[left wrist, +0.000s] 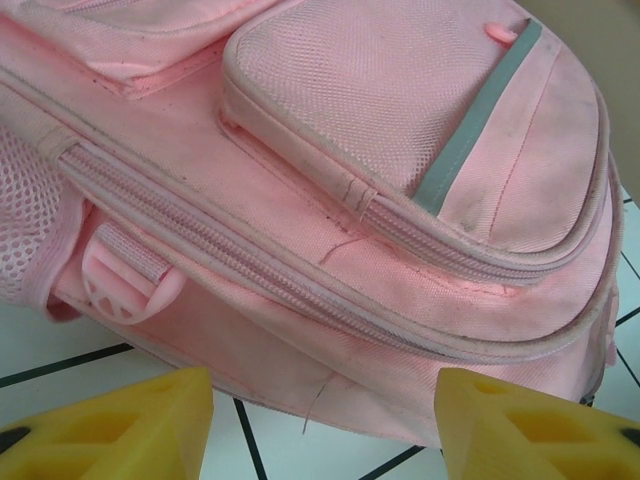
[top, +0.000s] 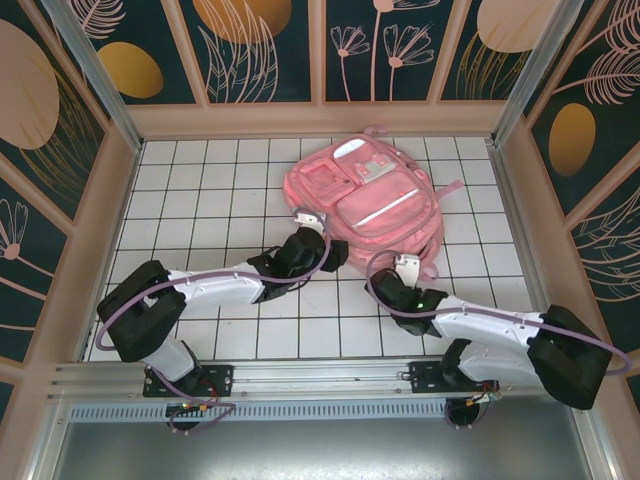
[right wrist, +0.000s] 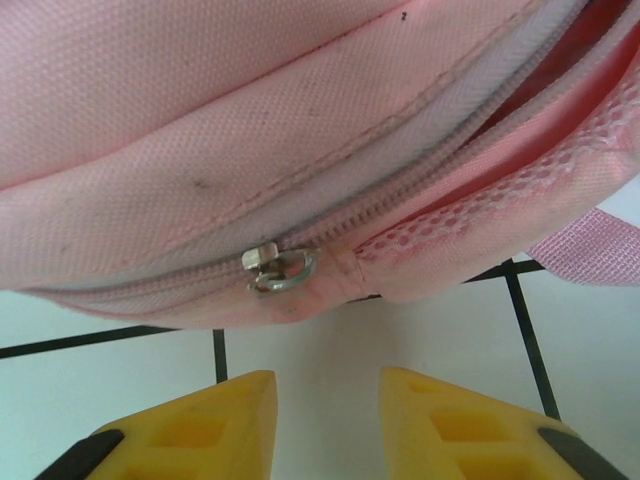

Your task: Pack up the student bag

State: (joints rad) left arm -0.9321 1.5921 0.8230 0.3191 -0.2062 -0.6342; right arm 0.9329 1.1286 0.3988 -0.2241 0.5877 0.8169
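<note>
Finding the bag (top: 365, 205) lying flat at the far centre of the desk (top: 200, 200), near edge facing both arms. Holding the left hand (top: 308, 222) part open and empty at the bag's 7 o'clock corner. Holding the right hand (right wrist: 328, 385) parted, gripping nothing, at its 5 o'clock edge, facing the zip pull (right wrist: 280, 270) just ahead at 11 o'clock, zipper running 8 to 2. Likely needing the right hand, being nearer the pull.

Student bag (top: 365, 205): matt woven pink cloth, faintly soiled, with open mesh at 9 o'clock in the left wrist view. Stripe (left wrist: 475, 120): smoother grey band. Buckle (left wrist: 118, 285): pink plastic. Zip pull (right wrist: 278, 270): dull metal. Fingers (right wrist: 200, 430): matt yellow plastic. Table (top: 200, 200): smooth white tile, slight sheen.
</note>
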